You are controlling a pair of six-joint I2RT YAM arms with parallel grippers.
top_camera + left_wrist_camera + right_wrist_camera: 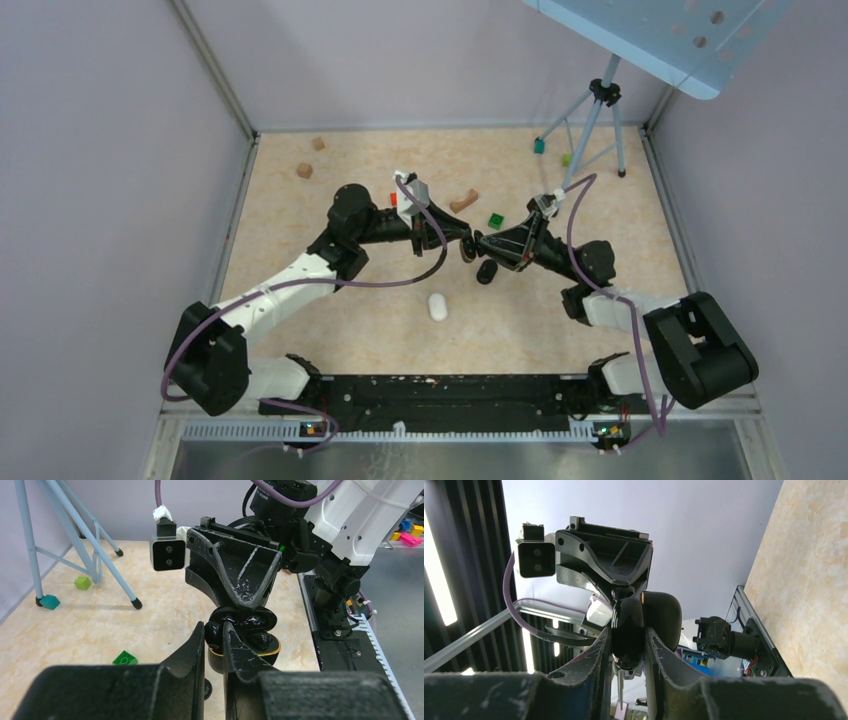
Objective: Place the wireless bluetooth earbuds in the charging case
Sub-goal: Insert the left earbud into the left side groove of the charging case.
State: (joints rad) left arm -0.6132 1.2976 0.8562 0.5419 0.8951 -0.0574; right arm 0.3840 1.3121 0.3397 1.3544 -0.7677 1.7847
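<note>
The beige marbled tabletop (380,325), walled in pale lilac, has loose blocks (496,221) and a tripod (598,120) towards the far side, well apart from the work. Your two arms meet above its middle.

Your right gripper (628,637) is clamped on the glossy black charging case (626,622). It holds the case off the table with the lid swung open, the mouth facing your other arm. Your left gripper (214,640) is nipped together on what looks like a small black earbud (215,628), right at the near edge of the case's gold rim.

The step in hand appears to be seating that earbud. Hold the right arm motionless and add no squeeze, because the case is slick and could twist out. With the left, line the earbud up over its well before you push, then ease it in slowly. Your own fingers hide much of the well from the left wrist view. Let go only once it sits flush, since an early release would probably drop it to the table.

A dark shape sits in the case beside your fingers, and you cannot tell whether it is a second earbud. Leave the white oval object (437,306) on the table alone.
</note>
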